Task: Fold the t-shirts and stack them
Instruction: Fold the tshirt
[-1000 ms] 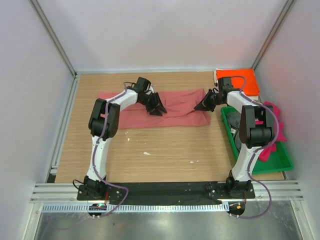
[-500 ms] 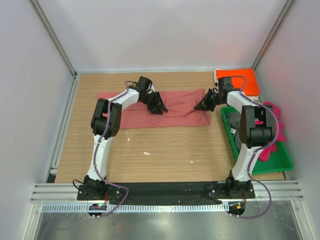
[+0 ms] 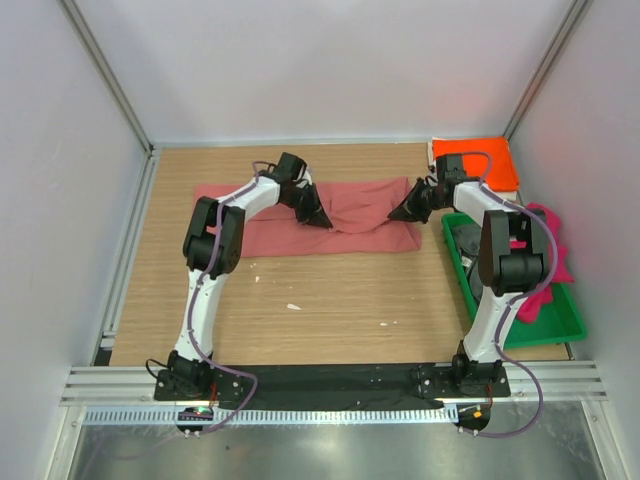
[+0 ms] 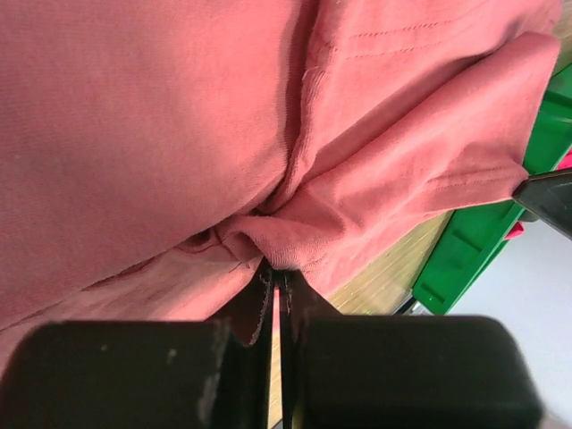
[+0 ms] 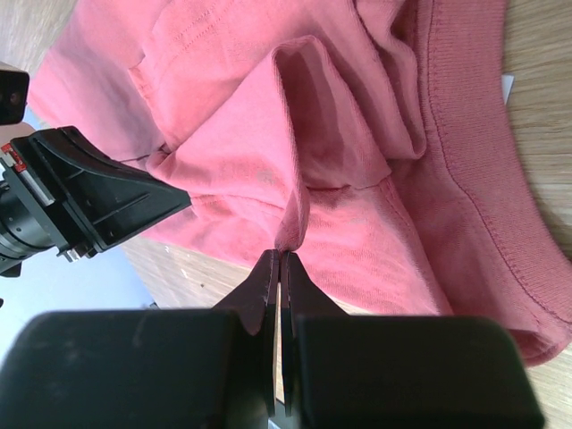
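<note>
Folding is under way, we think: the dusty salmon-red cloth t-shirt (image 3: 365,215) lies folded into a long strip on the wooden table (image 3: 330,290), left gripper (image 4: 278,284) and right gripper (image 5: 281,268) each squeezed tight on it, only the bright orange t-shirt (image 3: 470,155) looking fully folded.

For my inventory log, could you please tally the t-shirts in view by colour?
salmon-red t-shirt: 1
orange t-shirt: 1
magenta t-shirt: 1
dark grey t-shirt: 1
Total: 4 that can be made out.
</note>
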Controlling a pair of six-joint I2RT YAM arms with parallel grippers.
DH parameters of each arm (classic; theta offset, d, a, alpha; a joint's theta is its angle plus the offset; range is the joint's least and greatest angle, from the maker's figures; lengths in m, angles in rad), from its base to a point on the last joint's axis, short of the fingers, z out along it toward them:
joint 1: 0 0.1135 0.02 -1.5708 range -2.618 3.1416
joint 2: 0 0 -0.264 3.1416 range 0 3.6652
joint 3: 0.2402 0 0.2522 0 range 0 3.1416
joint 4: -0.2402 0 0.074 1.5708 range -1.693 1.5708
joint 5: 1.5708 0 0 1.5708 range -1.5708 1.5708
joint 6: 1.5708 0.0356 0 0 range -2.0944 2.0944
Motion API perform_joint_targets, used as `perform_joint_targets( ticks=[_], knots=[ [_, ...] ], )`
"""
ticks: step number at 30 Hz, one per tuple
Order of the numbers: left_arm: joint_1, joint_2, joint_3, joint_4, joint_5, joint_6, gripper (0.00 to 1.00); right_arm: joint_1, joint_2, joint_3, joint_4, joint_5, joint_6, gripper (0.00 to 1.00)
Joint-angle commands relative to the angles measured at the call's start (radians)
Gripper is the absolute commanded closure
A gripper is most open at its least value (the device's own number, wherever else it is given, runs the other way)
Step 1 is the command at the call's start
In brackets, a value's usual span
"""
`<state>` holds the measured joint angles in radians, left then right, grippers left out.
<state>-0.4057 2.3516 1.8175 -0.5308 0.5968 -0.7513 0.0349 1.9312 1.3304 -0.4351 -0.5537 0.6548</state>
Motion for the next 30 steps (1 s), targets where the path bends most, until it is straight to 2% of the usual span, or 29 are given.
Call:
perform_joint_targets(
  ticks=[1, 7, 14, 30],
  knots=[
    [-0.005, -0.064, 0.022, -0.034, -0.003, 0.004, 1.0, -0.006, -0.017, 0.041, -0.008, -0.006, -0.014, 0.99],
    [-0.001, -0.12, -0.026, -0.11, -0.008, 0.03, 1.0, -0.009, -0.046, 0.041, -0.077, 0.017, -0.046, 0.99],
    [0.01, -0.167, -0.115, -0.109, -0.011, 0.052, 1.0, -0.013, -0.072, -0.02, -0.103, 0.024, -0.072, 0.99],
    [0.008, -0.087, -0.092, -0.135, 0.029, 0.072, 1.0, -0.013, -0.06, -0.077, -0.086, 0.051, -0.09, 0.99]
  ],
)
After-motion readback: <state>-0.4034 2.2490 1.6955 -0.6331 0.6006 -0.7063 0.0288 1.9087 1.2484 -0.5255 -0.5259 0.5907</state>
